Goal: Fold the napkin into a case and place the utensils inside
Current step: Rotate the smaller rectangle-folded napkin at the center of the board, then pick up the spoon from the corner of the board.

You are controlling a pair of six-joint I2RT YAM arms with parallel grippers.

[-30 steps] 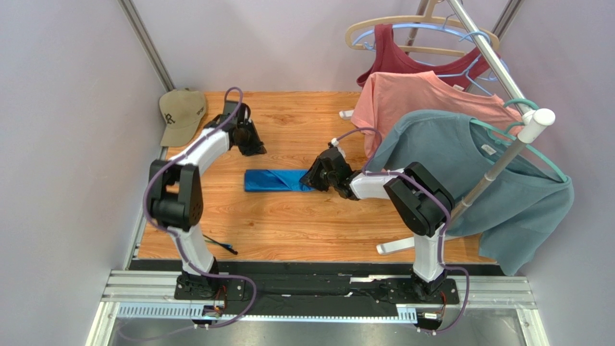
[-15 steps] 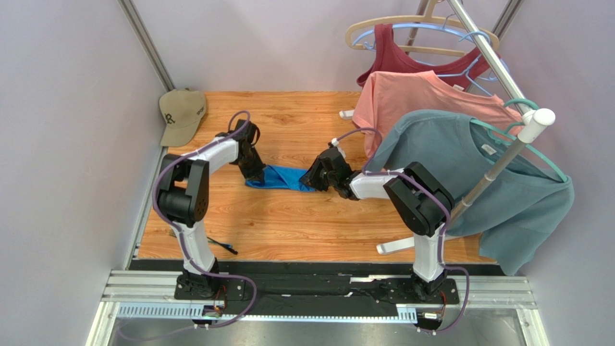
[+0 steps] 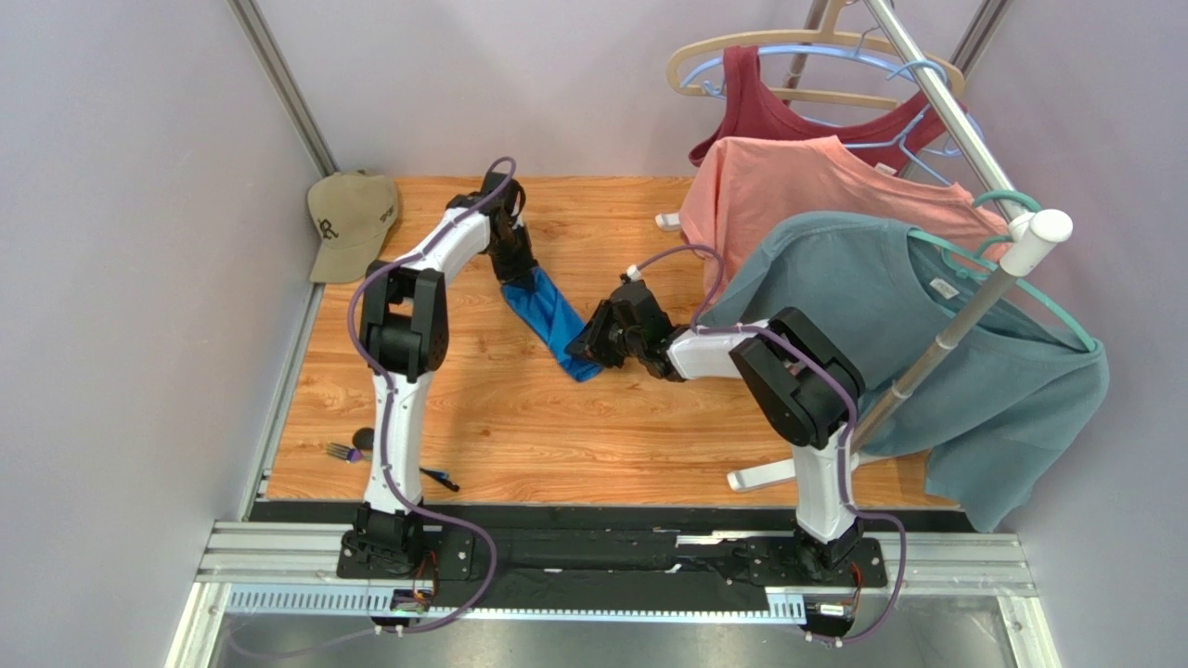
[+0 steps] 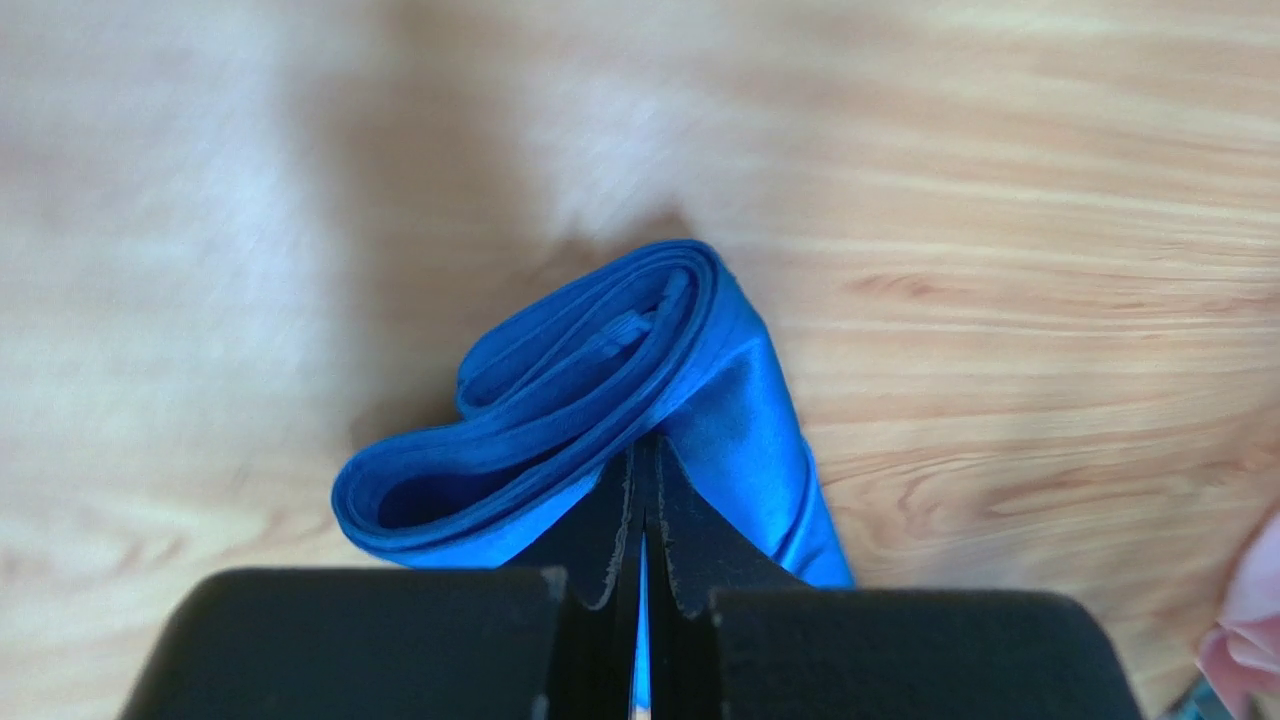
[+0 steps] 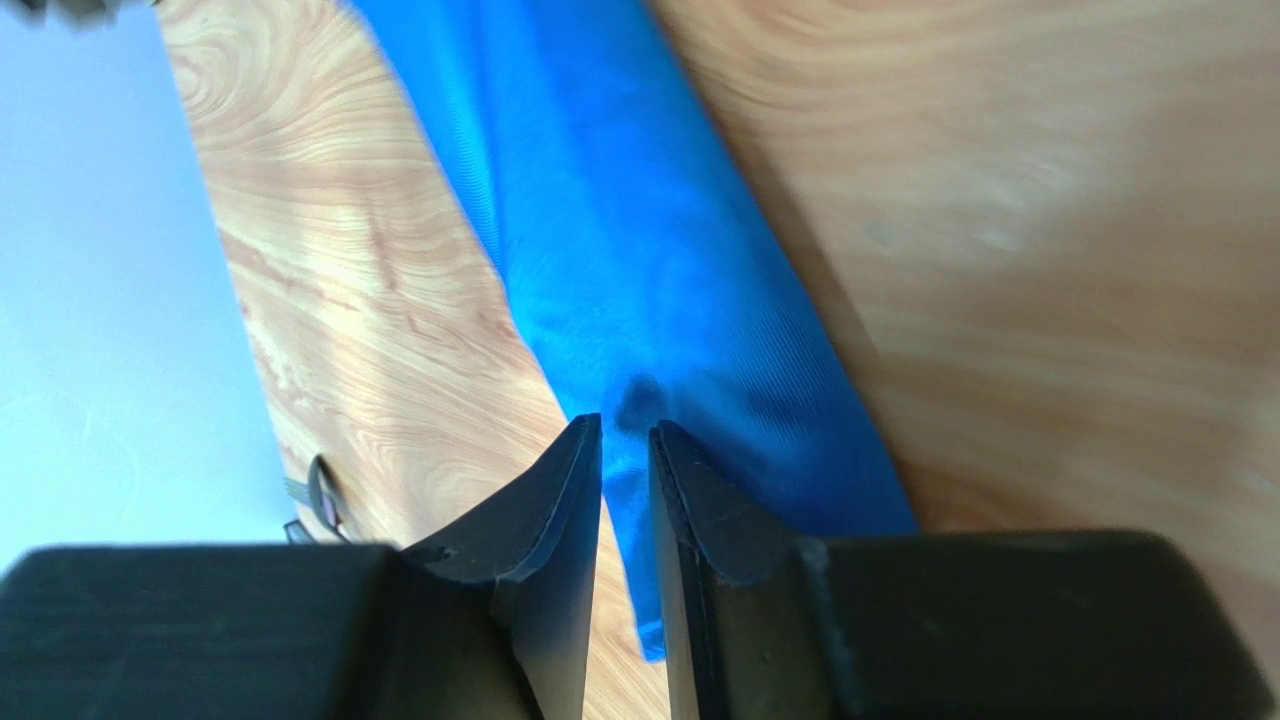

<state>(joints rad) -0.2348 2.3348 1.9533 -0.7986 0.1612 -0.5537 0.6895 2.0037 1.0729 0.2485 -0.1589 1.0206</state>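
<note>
The royal-blue napkin, folded into a narrow, long case, lies slanted on the wooden table. My left gripper is shut on its far end, where the rolled layers bulge out past the tips. At the near end my right gripper has its narrow jaws closed on the cloth, tips down on it. The utensils, thin dark sticks, lie near the front left edge, one more beside the left arm. They also show small in the right wrist view.
A tan cap sits at the back left corner. A clothes rack on the right carries a teal-grey T-shirt, a pink shirt and a red top; its white foot rests on the table. Walls close in the left and back.
My left gripper came down from the back left, shut on the napkin's left end and swung it toward the back. The strip went from level to slanted. The right gripper stayed put.
</note>
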